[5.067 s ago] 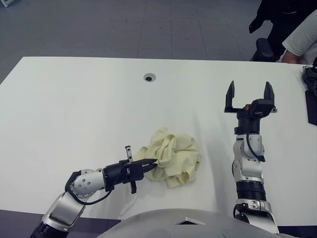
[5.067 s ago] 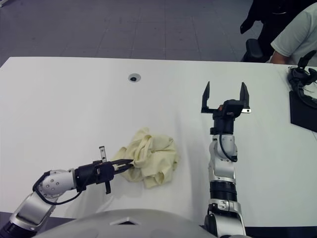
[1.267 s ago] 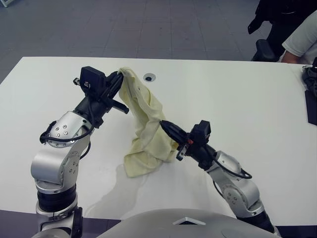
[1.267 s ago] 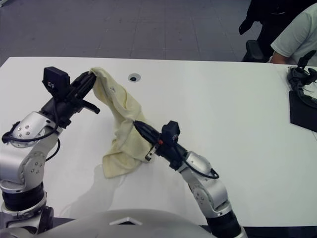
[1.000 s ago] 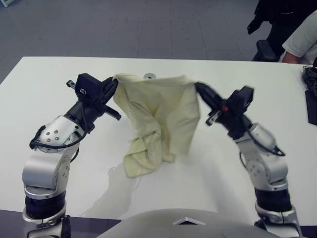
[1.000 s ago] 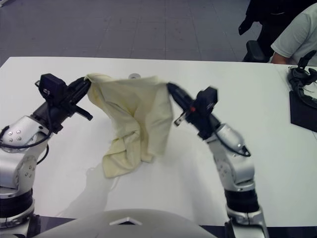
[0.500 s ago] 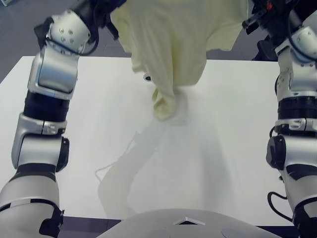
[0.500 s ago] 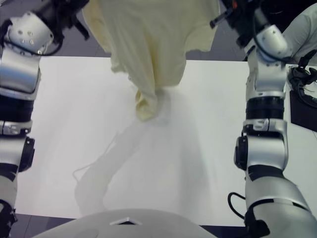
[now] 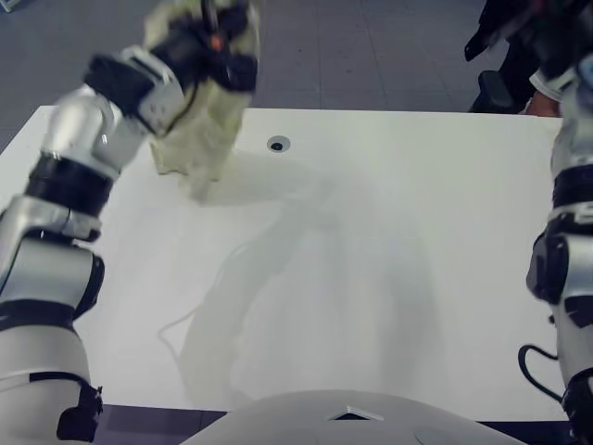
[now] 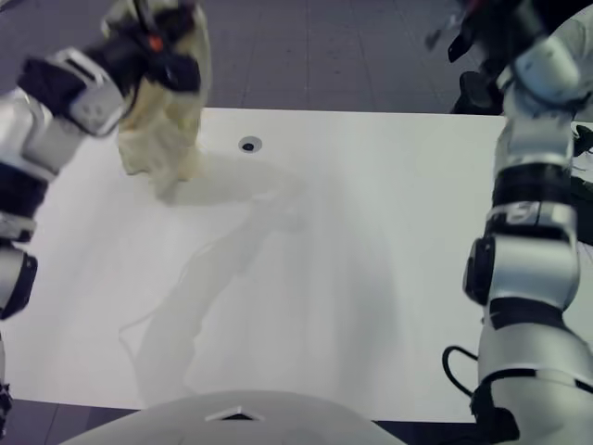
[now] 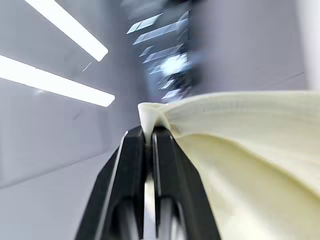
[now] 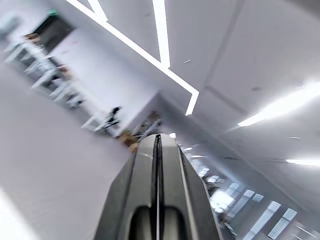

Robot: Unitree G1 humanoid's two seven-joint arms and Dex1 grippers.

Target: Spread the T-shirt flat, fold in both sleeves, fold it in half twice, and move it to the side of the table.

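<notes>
Pale yellow T-shirt (image 9: 199, 130) hung bunched in the air, off the white table (image 9: 417, 232), over its far left part. Cloth was gathered in a loose clump, not spread. Its lowest tip came down close to the tabletop; could not tell whether it touched.

Left gripper (image 11: 148, 137) was raised high above the far left edge of the table. Its two black fingers (image 11: 131, 150) pinched a fold of the shirt's edge between them, the fabric draping away from the tips to one side.

Right arm stood up at the right side of the table, well apart from the shirt. Right gripper (image 12: 158, 137) had its fingers pressed together, only a thin seam between them, no cloth in them; ceiling lights behind.

Small round grommet (image 9: 277, 145) sat in the tabletop near the far edge, just right of the hanging shirt.
</notes>
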